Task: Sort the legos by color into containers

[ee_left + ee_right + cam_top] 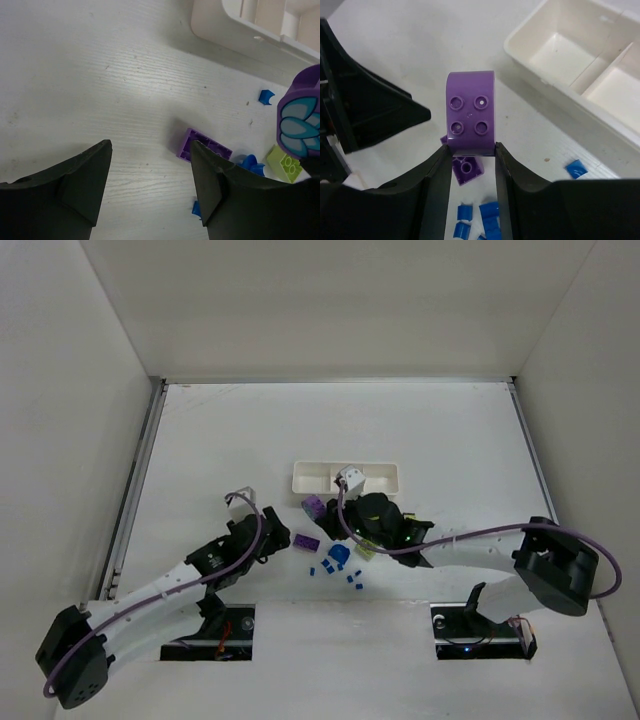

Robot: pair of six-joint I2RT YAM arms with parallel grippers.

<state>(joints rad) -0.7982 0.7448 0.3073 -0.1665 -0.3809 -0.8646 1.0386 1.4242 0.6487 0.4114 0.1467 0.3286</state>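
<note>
Clamped low on a curved purple brick [470,112] by the right gripper [470,150], studs facing the camera. Apparently raised off the surface [420,40], likely so as to carry it to the white tray [545,82] at the upper right of the right wrist view. Nothing seen in the two compartments showing there. Directly beneath, lying flat: a second purple brick [466,170], with blue bits [487,215] along the bottom edge.

At the lower centre of the left wrist view, the left gripper [150,160]: partly open, holding nothing, poised just left of that flat purple brick, probably lining up for the next pick. Further right, a lime brick [284,162], loose among blue pieces. Sorting judged barely begun.
</note>
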